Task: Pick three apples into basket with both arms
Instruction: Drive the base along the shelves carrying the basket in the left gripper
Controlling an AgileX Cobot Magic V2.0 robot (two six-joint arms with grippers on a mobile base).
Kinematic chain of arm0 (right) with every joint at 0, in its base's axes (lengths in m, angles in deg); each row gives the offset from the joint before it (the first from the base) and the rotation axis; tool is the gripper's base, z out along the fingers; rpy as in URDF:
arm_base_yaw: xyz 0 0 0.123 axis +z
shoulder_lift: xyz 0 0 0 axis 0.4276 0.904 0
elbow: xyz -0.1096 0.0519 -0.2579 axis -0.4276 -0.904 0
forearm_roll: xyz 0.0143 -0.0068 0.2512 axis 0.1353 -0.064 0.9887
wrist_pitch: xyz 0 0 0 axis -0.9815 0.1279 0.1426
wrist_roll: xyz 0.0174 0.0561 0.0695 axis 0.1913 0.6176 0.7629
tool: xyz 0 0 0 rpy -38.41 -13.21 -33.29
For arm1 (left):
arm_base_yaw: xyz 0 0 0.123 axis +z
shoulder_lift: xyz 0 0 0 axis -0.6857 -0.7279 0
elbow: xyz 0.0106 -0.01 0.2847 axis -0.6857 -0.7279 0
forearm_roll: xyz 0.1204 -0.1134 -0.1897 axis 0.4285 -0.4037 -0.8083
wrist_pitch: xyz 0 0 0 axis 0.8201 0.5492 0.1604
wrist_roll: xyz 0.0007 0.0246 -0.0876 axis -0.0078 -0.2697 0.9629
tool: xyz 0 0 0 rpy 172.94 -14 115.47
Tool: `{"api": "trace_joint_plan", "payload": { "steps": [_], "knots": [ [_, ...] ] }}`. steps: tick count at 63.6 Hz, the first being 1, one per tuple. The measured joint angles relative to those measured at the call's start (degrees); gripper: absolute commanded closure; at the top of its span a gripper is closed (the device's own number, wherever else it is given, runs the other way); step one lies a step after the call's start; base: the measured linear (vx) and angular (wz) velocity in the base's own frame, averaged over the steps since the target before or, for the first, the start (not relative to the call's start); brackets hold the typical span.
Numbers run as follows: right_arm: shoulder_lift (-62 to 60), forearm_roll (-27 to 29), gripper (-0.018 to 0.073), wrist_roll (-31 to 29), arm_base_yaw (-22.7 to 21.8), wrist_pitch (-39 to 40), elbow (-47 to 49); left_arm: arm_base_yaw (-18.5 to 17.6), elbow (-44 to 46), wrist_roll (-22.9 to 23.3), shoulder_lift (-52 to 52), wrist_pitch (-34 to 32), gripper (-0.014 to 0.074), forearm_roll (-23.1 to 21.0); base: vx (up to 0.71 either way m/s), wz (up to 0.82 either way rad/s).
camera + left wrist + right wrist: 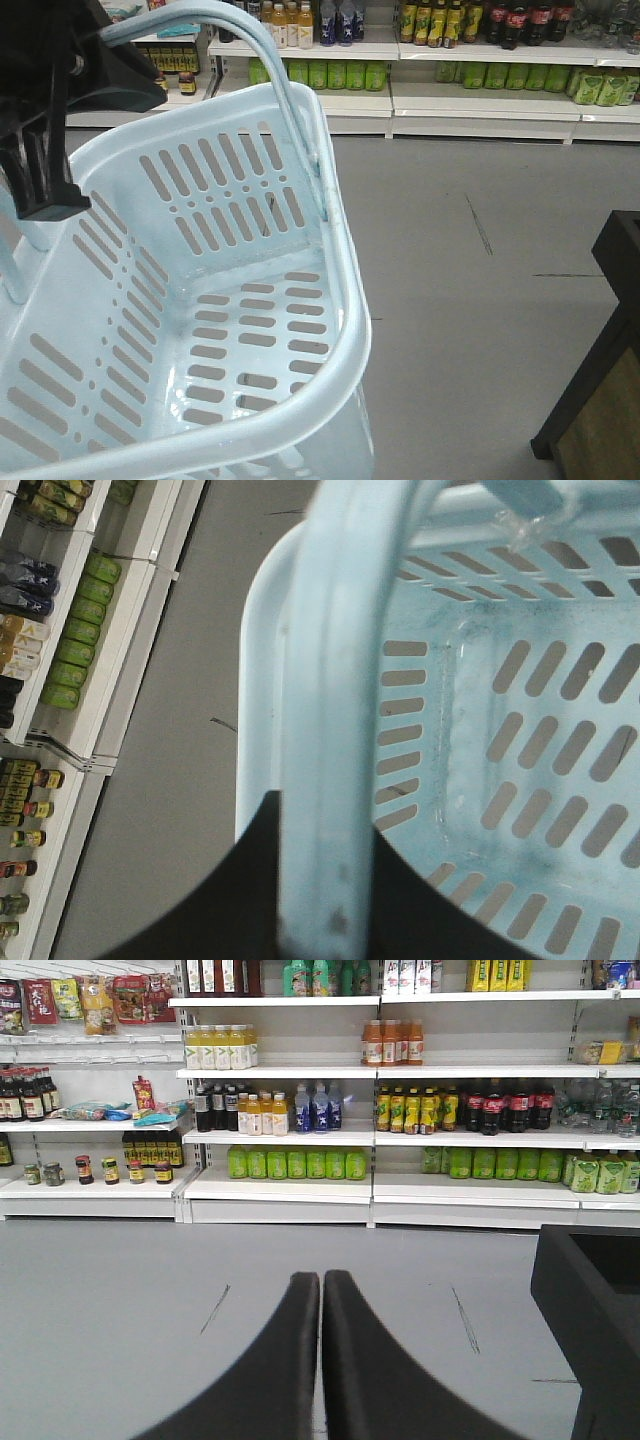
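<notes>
One basket (340, 300) is held above the floor (120, 1290). Its handle (318, 730) runs lengthwise between the left jaws, which close on it from both sides. Apples in the basket: zero. The right jaws are pressed together, empty, and levelled at the shelves (280, 1185). Apples in view: none of three, so their bearing cannot be told. The free right arm is judged the picker.

I see a shop: white shelving (280, 1188) stocked with bottled drinks (265, 1110), jars (110, 1170), snack packets (80, 1000); grey aisle floor (100, 1310); shopping basket (345, 290).
</notes>
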Motion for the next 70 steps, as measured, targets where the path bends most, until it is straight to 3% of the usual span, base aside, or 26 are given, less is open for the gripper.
{"api": "trace_joint_plan", "payload": {
  "steps": [70],
  "knots": [
    [0.0,0.0,0.0568,0.0,0.0,0.0,0.0,0.0,0.0,0.0,0.0,0.0,0.0603,0.1,0.08,-0.03]
  ]
}}
